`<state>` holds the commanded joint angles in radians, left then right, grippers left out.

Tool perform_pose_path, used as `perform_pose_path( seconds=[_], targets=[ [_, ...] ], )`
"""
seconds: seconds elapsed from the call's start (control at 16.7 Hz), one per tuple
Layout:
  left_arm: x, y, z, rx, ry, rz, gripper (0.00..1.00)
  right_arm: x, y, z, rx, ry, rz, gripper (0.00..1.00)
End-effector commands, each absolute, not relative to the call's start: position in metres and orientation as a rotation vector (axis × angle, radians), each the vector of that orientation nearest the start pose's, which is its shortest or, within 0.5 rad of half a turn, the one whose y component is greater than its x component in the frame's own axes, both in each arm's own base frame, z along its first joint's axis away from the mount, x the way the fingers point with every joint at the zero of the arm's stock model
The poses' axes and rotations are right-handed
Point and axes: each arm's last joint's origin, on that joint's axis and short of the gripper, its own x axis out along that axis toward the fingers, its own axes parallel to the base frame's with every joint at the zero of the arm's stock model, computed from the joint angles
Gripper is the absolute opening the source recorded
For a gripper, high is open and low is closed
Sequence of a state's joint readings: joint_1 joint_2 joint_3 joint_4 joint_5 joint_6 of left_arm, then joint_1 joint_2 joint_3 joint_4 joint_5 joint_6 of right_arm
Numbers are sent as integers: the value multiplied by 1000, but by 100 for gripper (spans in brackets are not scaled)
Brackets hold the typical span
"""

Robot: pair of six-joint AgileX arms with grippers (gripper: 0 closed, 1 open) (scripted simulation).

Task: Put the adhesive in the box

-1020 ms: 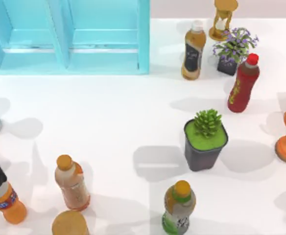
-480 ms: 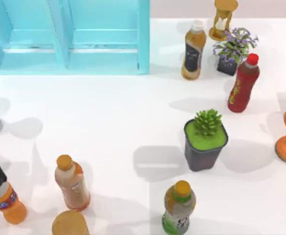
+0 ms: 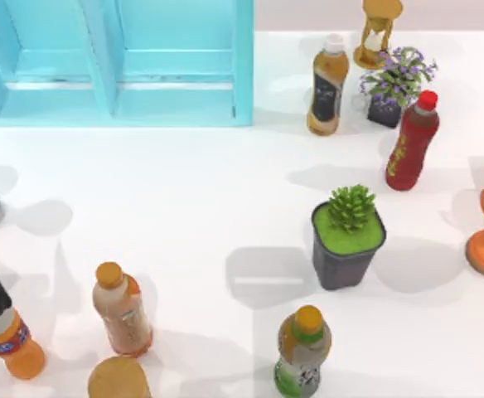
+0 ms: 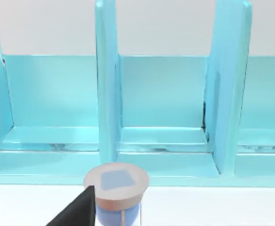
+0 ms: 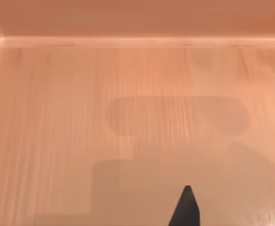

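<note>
Two things matter to you here, the box (image 3: 176, 116) and the adhesive. The box is the walled wooden one under the right gripper. I cannot tell where the adhesive stands.

Whether you are past the first step I cannot tell: the right gripper is already over the box, with something yellow at its fingers that I cannot identify. The left gripper (image 4: 81, 212) looks straight at the turquoise rack's compartments, with a blue piece under a round wooden cap (image 4: 116, 181) just in front of it. Whether that gripper is released or clenched I cannot tell. The right gripper (image 5: 236, 214) hangs over a bare wooden surface (image 5: 128, 94), its jaws standing apart with something yellow just showing between them.

Your next move calls for making sure of where the adhesive is, since it is to be left in the wooden box. Do not be drawn to the orange-capped drink bottles at seven o'clock (image 3: 122, 311) and six o'clock (image 3: 302, 352). The succulent pot (image 3: 347, 245) at four o'clock and the red bottle (image 3: 411, 145) at two o'clock crowd the right side, so a low sweep there could likely topple something. If the adhesive proves to be at the right gripper's fingers, I judge that you should keep it over the wooden box and clear of the walls before letting go.
</note>
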<state>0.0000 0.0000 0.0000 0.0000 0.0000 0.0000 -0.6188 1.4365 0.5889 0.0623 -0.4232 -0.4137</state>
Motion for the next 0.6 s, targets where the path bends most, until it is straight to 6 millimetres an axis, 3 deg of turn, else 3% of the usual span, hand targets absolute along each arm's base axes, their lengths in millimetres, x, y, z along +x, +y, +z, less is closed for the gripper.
perform_pose_path(
  seconds=[0.6],
  targets=[
    [106, -1, 160, 0, 0, 0, 100, 224, -143, 149, -12, 704, -34, 83]
  ],
)
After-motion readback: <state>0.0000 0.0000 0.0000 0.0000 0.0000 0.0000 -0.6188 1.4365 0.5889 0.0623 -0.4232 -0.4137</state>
